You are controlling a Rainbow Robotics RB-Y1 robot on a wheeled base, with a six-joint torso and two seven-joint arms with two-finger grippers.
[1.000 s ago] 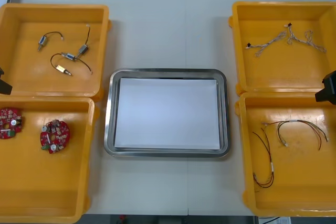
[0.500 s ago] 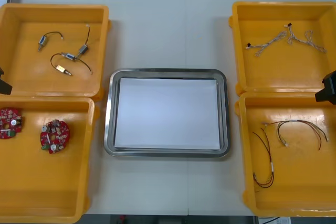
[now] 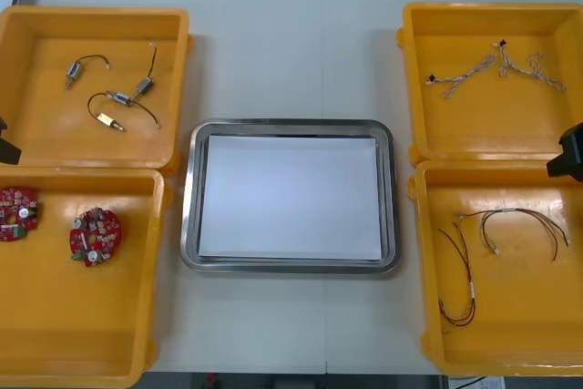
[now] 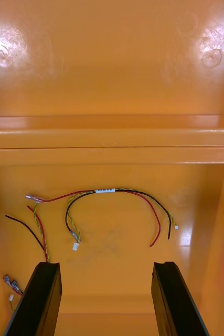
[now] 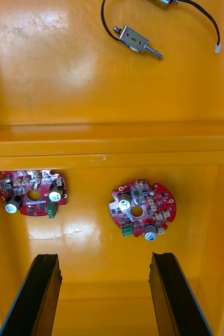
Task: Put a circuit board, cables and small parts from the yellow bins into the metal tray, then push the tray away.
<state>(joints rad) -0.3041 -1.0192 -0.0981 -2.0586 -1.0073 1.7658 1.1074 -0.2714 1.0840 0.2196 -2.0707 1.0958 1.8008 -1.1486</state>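
The metal tray [image 3: 291,125], white inside, lies mid-table between the yellow bins. Two round red circuit boards [image 3: 95,236] [image 3: 16,213] rest in the near left bin. My left gripper [image 5: 104,294] hangs open above that bin's floor, with one circuit board [image 5: 142,209] just beyond its fingers and the other circuit board [image 5: 32,192] off to the side. My right gripper [image 4: 106,299] is open over the near right bin, with red and black cables [image 4: 117,202] lying ahead of its fingers. Neither holds anything.
The far left bin [image 3: 91,15] holds small metal parts [image 3: 114,97] on black leads. Pale twisted cables [image 3: 496,70] lie in the far right bin. The near right bin [image 3: 428,343] holds red and black cables [image 3: 501,225]. My arms show at the side edges [image 3: 5,145] [image 3: 569,154].
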